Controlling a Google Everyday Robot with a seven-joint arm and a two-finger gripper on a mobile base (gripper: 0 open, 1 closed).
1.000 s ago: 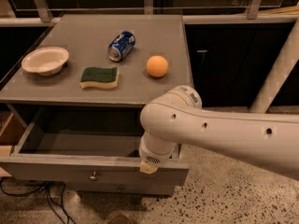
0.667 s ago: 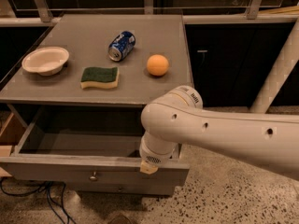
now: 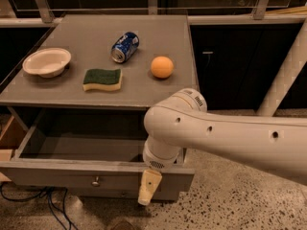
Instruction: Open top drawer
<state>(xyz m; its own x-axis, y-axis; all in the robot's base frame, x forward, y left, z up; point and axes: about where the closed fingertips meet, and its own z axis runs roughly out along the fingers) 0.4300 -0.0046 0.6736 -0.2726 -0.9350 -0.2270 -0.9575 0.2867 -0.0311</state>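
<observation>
The top drawer is pulled out from under the grey tabletop. Its wide flat front panel faces me, with a small round metal knob near its centre. The shallow grey box behind the panel holds nothing. My gripper hangs from the white arm over the drawer's right front corner, its cream tip in front of the panel, to the right of the knob and apart from it.
On the tabletop lie a white bowl, a green and yellow sponge, a blue can on its side and an orange. A wooden box stands at the left. Cables lie on the floor.
The gripper has opened wide in front of the drawer's front panel. The drawer stays pulled out as before.
</observation>
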